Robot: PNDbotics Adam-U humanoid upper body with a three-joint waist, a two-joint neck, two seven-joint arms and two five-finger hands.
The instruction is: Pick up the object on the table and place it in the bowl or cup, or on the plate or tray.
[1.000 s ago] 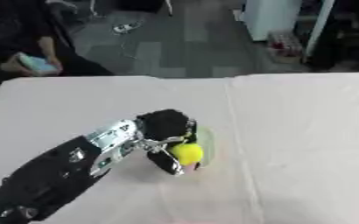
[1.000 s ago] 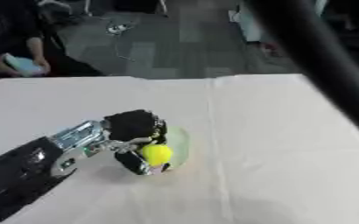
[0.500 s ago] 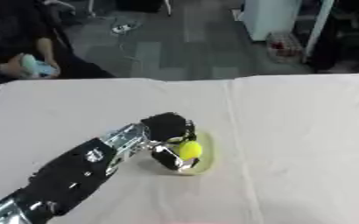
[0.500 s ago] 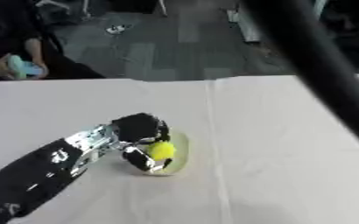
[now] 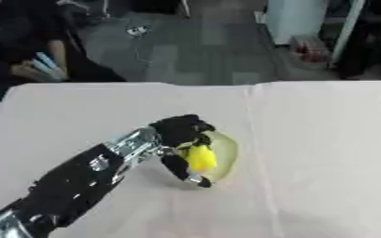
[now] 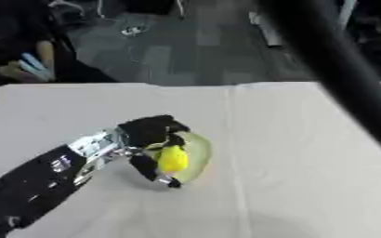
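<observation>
A small yellow object (image 5: 200,158) sits inside the curled black fingers of my left hand (image 5: 180,135), right over a pale yellow-green bowl (image 5: 223,149) on the cream table. The arm comes in from the lower left. The thumb (image 5: 181,171) reaches down at the bowl's near rim. Whether the object touches the bowl's inside is hidden by the hand. My right hand does not show; only a dark, blurred arm (image 6: 340,74) crosses the right eye view's upper right.
The table is covered with a cream cloth (image 5: 324,139) that has a fold line (image 5: 255,139) running front to back just right of the bowl. Beyond the far table edge lies dark floor, with a seated person (image 5: 31,60) at the far left.
My left hand with the yellow object has shifted slightly right and forward over the bowl. The whole picture has also shifted, so the head moved.
</observation>
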